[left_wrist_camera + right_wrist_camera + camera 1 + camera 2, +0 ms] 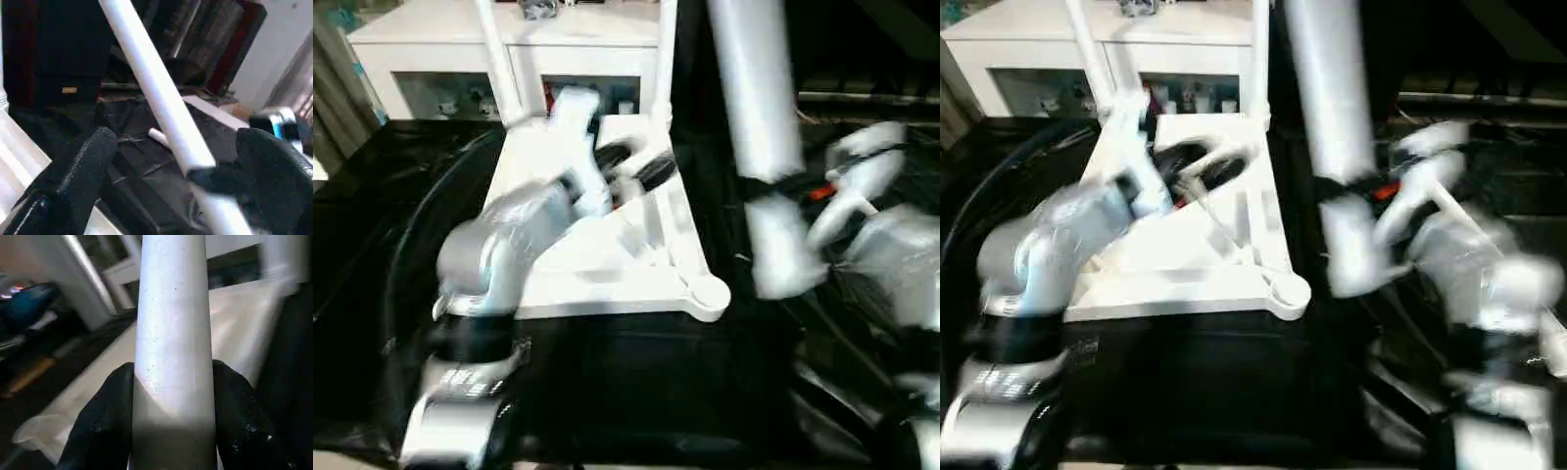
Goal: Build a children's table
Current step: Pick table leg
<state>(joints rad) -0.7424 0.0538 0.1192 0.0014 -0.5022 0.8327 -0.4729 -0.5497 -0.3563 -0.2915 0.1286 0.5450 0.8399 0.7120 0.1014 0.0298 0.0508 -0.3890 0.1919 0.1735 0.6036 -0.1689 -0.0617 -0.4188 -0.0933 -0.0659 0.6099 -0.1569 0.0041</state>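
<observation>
The white tabletop [607,255] lies ribbed side up on the black-draped work table, with a round corner socket [710,292] at its near right. Two white legs [499,59] [666,49] stand upright at its far corners. My right gripper [781,186] is shut on a third leg [759,108], held upright to the right of the tabletop; its black fingers [105,426] press both sides of the tube [173,357]. My left gripper [631,164] hovers open over the far part of the tabletop, with nothing between its fingers [83,171]. The held leg [161,98] crosses beyond them.
A white shelf unit [578,44] with small items stands behind the work table. A black hose [406,245] curves along the left of the tabletop. Another white tube end [156,136] lies on the black cloth. Dark furniture stands at the right.
</observation>
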